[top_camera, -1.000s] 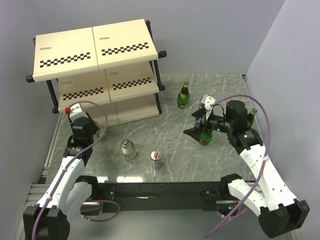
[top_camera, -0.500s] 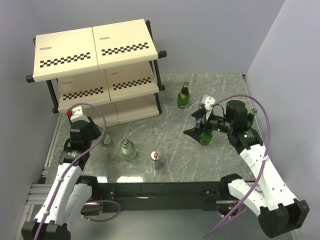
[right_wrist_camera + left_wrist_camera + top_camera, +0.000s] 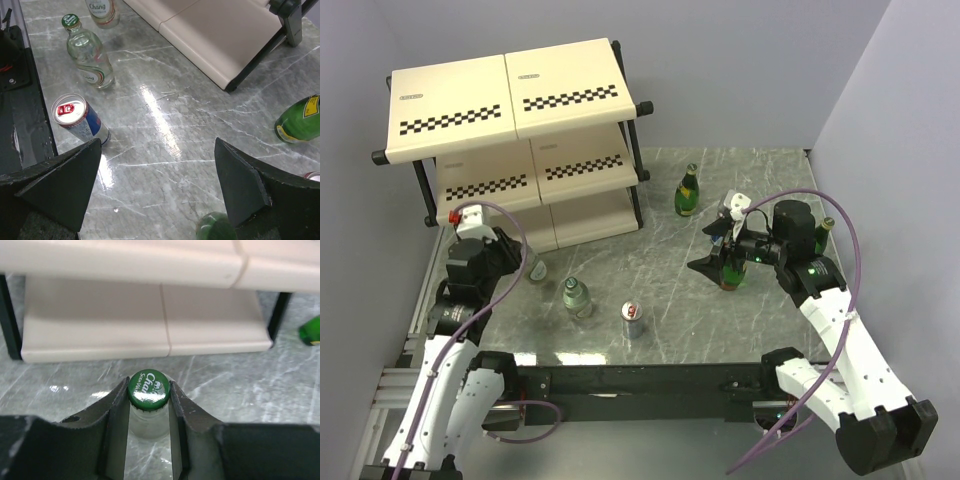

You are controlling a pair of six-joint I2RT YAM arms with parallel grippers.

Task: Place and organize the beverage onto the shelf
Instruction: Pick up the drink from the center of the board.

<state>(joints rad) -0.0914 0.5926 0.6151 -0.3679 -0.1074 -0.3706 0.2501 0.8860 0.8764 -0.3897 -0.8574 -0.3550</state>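
Left fingers (image 3: pixel 116 412) closed on green cap of short clear bottle (image 3: pixel 148 412), one finger each side, both touching cap. Bottle held up off table (image 3: pixel 225 375), just in front of lowest tier of shelf (image 3: pixel 150 330). Right fingers (image 3: pixel 65 185) spread wide, holding nothing. Green bottle (image 3: pixel 214 227) sits below and between them, untouched. Second clear bottle (image 3: pixel 90 55) and blue-silver can (image 3: pixel 80 120) stand mid-table, near each other. Another green bottle (image 3: pixel 688 192) upright near shelf's right post. Third green bottle (image 3: pixel 823 235) behind right arm.
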